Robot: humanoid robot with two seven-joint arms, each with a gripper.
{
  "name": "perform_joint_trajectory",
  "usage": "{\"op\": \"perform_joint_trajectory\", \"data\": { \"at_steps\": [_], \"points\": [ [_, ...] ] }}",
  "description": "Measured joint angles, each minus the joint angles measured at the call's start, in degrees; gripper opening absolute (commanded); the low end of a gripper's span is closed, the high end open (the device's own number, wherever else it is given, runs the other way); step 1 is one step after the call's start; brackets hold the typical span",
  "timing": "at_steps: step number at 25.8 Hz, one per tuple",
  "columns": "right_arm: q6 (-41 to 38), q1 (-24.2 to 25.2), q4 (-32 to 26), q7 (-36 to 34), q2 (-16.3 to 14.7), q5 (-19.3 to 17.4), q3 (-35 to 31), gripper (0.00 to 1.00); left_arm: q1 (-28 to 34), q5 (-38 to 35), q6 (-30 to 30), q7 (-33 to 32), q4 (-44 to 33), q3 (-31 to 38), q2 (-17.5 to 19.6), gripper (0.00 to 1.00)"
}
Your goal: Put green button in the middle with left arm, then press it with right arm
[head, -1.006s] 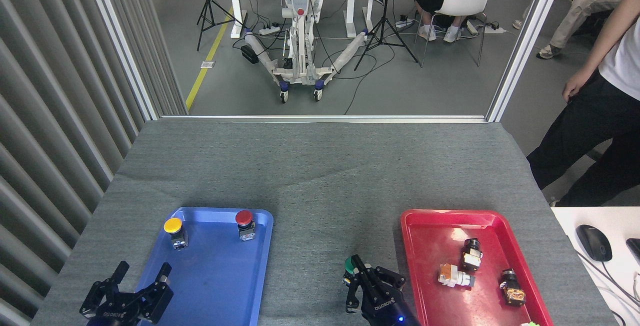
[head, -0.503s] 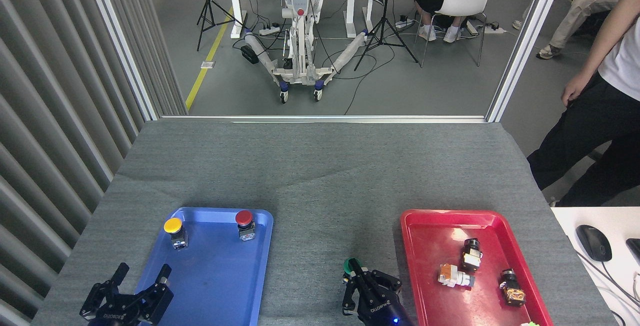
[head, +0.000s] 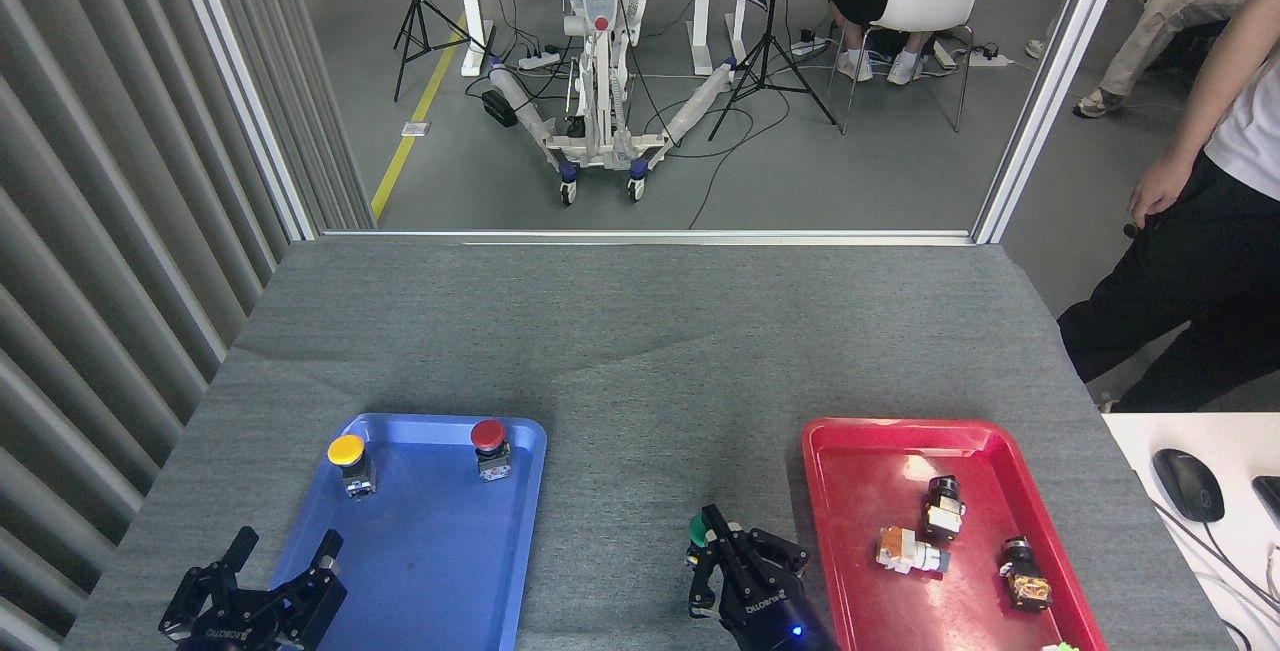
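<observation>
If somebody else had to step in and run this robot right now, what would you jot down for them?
Left pincer: open, holding nothing, over the near end of the blue tray.
Right pincer: on the green button, one finger across its cap; open or shut is unclear.
Green button: on the bare grey cloth between the blue tray and the red tray.
Done: button placed in the middle.
Left: confirm the press, then lift the right arm away.

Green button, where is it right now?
In the head view the green button sits on the grey cloth between the trays, nearer the red tray, under the right gripper.
</observation>
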Motion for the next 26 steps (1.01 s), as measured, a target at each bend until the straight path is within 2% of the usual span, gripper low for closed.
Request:
{"op": "perform_joint_trajectory", "data": {
  "at_steps": [3,4,5,6,10,17,26],
  "points": [
    [0.08,-0.02,-1.33,-2.49,-0.30,-0.16,-1.45,0.57,0.00,0.04,-0.01,0.00,-0.20,0.00,-0.02,0.99],
    [0.09,0.02,-1.78,-3.16,-0.40,-0.20,-1.97,0.72,0.00,0.05,-0.01,0.00,-0.25,0.00,-0.02,0.99],
    [0.09,0.12,-2.15,-3.80,-0.48,-0.23,-2.51,0.95,-0.01,0.05,-0.01,0.00,-0.28,0.00,-0.02,0.99],
    [0.09,0.19,-2.58,-4.51,-0.64,-0.29,-3.17,1.00,0.00,0.06,-0.01,0.00,-0.30,0.00,-0.03,0.99],
    [0.09,0.69,-4.04,-6.40,-1.73,-1.37,-6.72,1.00,-0.01,0.06,-0.01,0.00,-0.47,0.00,-0.02,0.99],
    [0.10,2.19,-4.81,-6.93,-2.80,-7.19,-12.31,1.00,0.66,0.05,0.02,0.12,-0.72,0.00,0.08,0.99],
    [1.22,3.79,-5.95,-6.40,-4.14,-8.18,-13.87,1.00,2.72,-1.69,0.06,0.24,-3.94,-0.02,0.81,0.99]
  ]
}}
